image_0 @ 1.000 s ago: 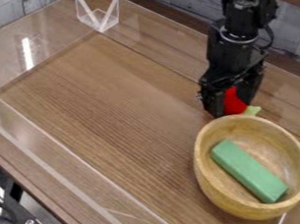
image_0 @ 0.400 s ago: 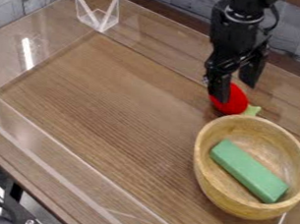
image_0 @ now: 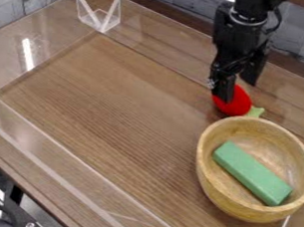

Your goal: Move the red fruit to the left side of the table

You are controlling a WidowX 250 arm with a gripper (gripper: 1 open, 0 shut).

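Note:
The red fruit (image_0: 235,101) is a small red toy with a pale green leafy top. It lies on the brown wood-grain table (image_0: 115,112) at the right, just beyond the rim of the wooden bowl. My black gripper (image_0: 235,83) points straight down right over the fruit's far side. It is open, with its fingertips (image_0: 222,89) low beside the fruit. The fruit rests on the table and is not gripped.
A round light wooden bowl (image_0: 211,169) holding a green rectangular block (image_0: 253,173) stands at the front right, touching or nearly touching the fruit. Low clear acrylic walls (image_0: 41,46) border the tabletop. Bare wood stretches to the left.
The wrist has rolled a little and the gripper sits slightly higher in the picture. More of the red fruit shows below the fingers than a second ago. The jaws stayed open.

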